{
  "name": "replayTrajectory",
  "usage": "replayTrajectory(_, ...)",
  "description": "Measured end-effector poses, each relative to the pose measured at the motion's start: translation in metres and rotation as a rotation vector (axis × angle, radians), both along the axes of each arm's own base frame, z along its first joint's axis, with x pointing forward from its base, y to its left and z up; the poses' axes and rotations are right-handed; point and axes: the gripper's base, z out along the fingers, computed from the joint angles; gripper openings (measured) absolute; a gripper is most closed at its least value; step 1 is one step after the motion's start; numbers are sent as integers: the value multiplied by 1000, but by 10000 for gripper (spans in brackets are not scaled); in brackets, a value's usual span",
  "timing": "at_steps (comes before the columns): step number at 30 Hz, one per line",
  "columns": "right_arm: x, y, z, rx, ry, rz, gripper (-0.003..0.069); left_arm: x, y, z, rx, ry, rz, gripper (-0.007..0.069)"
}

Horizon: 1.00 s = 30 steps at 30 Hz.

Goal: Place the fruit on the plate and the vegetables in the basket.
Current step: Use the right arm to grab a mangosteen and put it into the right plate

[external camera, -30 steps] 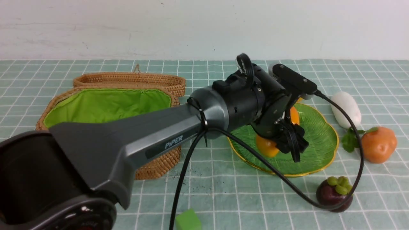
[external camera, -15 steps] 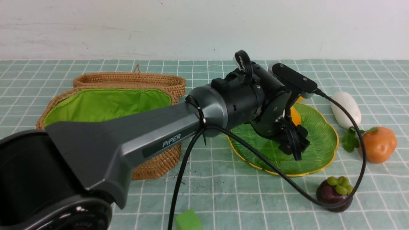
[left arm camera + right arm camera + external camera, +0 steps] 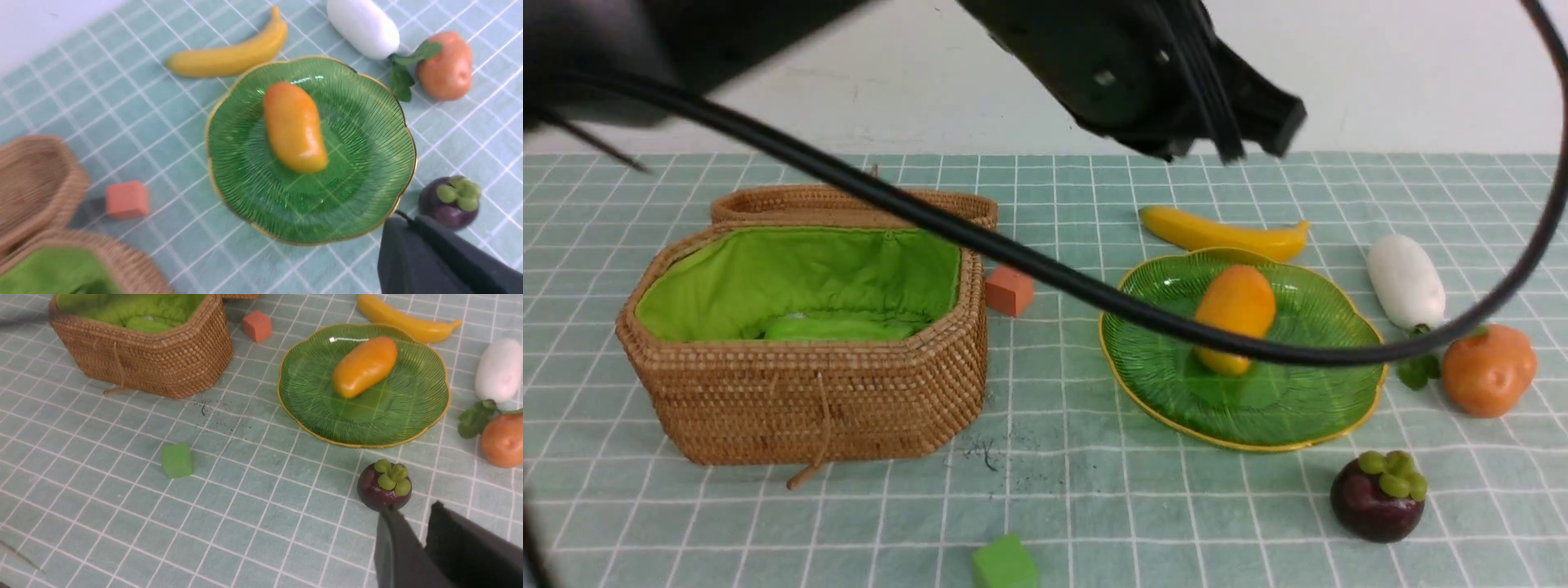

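Observation:
The mango [image 3: 1235,314] lies on the green plate [image 3: 1307,408], also seen in the left wrist view [image 3: 295,126]. The banana [image 3: 1223,233] lies on the cloth just behind the plate. The mangosteen [image 3: 1379,494] stands in front of the plate's right side. The radish [image 3: 1405,282] and the orange-brown lumpy piece [image 3: 1488,369] lie right of the plate. The green pod [image 3: 837,328] is inside the open basket [image 3: 817,400]. The aubergine is not in view. My left gripper [image 3: 1250,131] is high above the plate, blurred, fingers together and empty [image 3: 402,222]. My right gripper [image 3: 410,510] is slightly open and empty, high above the table.
An orange cube [image 3: 1009,290] sits between basket and plate. A green cube [image 3: 1005,563] lies at the front edge. The basket's lid [image 3: 849,204] lies open behind it. The left arm's black cable [image 3: 1045,273] hangs across the view.
My left arm has lifted from the plate to the top of the view, leaving the mango lying on the plate. The basket, banana and orange cube are now uncovered.

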Motion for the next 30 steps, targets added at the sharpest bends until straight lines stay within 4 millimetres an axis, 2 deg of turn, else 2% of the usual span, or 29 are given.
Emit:
replayTrajectory(4, 18, 6, -3, -9, 60, 5, 133, -30, 34, 24, -14, -16, 13, -13)
replayTrajectory(7, 37, 11, -8, -25, 119, 4, 137, -55, 61, 20, -11, -1, 19, -13)
replayTrajectory(8, 38, 12, -8, -26, 123, 4, 137, -56, 62, 16, -4, 9, 21, -13)
replayTrajectory(11, 59, 18, -15, -44, 189, 3, 137, -80, 87, -5, -28, 29, 39, -13)
replayTrajectory(12, 67, 20, -18, -52, 218, 3, 137, -92, 100, -21, -47, 31, 40, -13)
replayTrajectory(13, 68, 20, -18, -53, 222, 3, 137, -93, 100, -28, -45, 39, 41, -13)
replayTrajectory(15, 80, 24, -23, -63, 257, 2, 137, -111, 117, -48, -79, 32, 36, -13)
replayTrajectory(16, 88, 26, -27, -68, 279, 0, 137, -122, 128, -71, -96, 39, 29, -13)
replayTrajectory(17, 89, 26, -27, -70, 284, 0, 137, -124, 130, -74, -95, 45, 30, -13)
replayTrajectory(20, 112, 33, -39, -90, 356, -3, 137, -151, 154, -113, -172, 18, 11, -13)
replayTrajectory(21, 113, 33, -40, -91, 360, -3, 137, -153, 157, -117, -181, 12, 9, -13)
replayTrajectory(22, 124, 36, -48, -100, 402, -7, 138, -165, 169, -129, -228, -23, 0, -13)
replayTrajectory(26, 140, 40, -63, -108, 459, -26, 140, -182, 185, -142, -313, -98, -17, -13)
replayTrajectory(28, 152, 40, -82, -135, 489, -60, 140, -192, 195, -139, -394, -171, -30, -13)
replayTrajectory(29, 152, 40, -83, -133, 490, -63, 140, -192, 196, -138, -403, -179, -32, -13)
replayTrajectory(30, 162, 38, -101, -146, 527, -122, 144, -197, 201, -132, -458, -232, -42, -13)
